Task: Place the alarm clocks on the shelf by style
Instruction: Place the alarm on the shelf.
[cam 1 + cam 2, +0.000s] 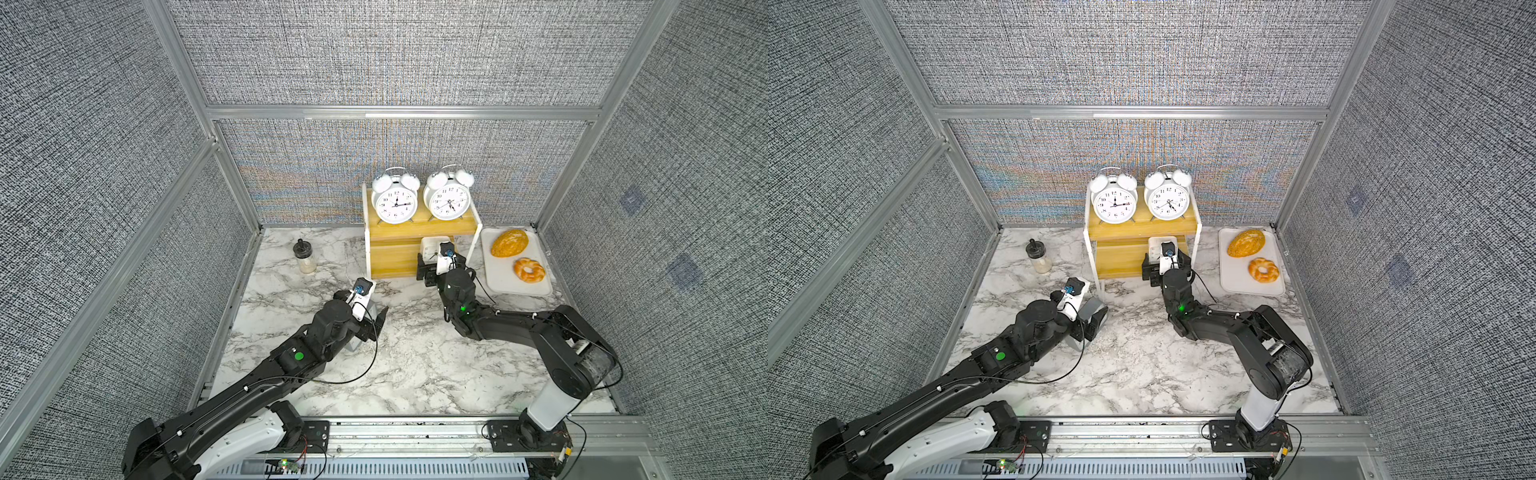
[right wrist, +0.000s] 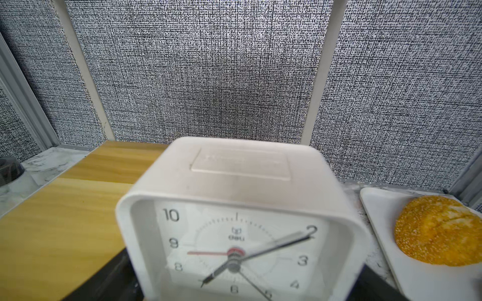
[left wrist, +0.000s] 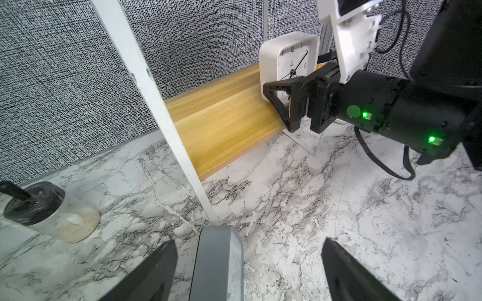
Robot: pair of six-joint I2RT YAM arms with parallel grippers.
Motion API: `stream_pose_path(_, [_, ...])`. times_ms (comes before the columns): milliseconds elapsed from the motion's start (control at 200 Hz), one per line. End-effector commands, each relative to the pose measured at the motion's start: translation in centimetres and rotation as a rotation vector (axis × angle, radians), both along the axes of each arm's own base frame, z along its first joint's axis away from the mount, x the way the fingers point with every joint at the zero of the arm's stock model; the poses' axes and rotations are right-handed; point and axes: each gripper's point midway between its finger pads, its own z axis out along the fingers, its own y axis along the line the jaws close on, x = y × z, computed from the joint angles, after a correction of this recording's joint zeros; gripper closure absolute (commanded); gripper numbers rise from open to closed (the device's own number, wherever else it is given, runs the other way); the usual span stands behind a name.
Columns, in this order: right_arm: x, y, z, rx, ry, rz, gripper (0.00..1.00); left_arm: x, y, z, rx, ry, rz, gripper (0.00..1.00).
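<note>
grey-blue clock [image 3: 217, 263] is sitting closest, down on the desk [image 1: 415, 365], inside the left gripper [image 3: 249, 243]. those jaws are standing wide, not squeezing it; a gap is showing on one side. it is sitting near the front left leg of the shelf [image 1: 1133, 230], which is standing at the back edge of the desk. the small white clock [image 2: 234, 169] is resting on the right end of the lower board [image 1: 392, 257]. the right gripper [image 2: 246, 260] is reaching around it with a jaw on each side, but i cannot tell if it is gripping. the left round clock [image 1: 395, 202] and the right round clock [image 1: 449, 202] are standing side by side on the top board [image 1: 420, 218], so that pair is looking done. the white one is looking nearly done. the grey-blue one is the job left, likely going beside it. a jar [image 1: 305, 259] is standing by the back left corner, a tray [image 1: 498, 282] with bread [image 1: 509, 243] by the back right one.
</note>
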Motion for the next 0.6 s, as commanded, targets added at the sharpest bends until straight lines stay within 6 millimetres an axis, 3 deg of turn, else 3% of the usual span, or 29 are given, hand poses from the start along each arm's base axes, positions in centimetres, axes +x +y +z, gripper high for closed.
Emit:
stream_pose_path(0, [-0.2, -0.2, 0.3, -0.001, -0.005, -0.011, 0.01, 0.1, -0.2, 0.5, -0.019, -0.014, -0.006, 0.08])
stream_pose_path(75, [-0.2, -0.3, 0.5, 0.0, -0.009, -0.017, 0.01, 0.1, -0.2, 0.6, -0.02, -0.015, -0.005, 0.08])
stream_pose_path(85, [-0.6, -0.5, -0.4, -0.015, 0.009, -0.018, 0.01, 0.1, -0.2, 0.6, -0.019, -0.015, -0.006, 0.08])
stream_pose_path(115, [-0.7, -0.6, -0.7, -0.02, 0.014, -0.019, 0.01, 0.1, -0.2, 0.6, -0.02, -0.015, -0.006, 0.08])
stream_pose_path(595, [-3.8, -1.0, -0.2, -0.031, 0.021, -0.008, 0.01, 0.2, 0.7, 0.3, -0.001, -0.023, 0.025, 0.08])
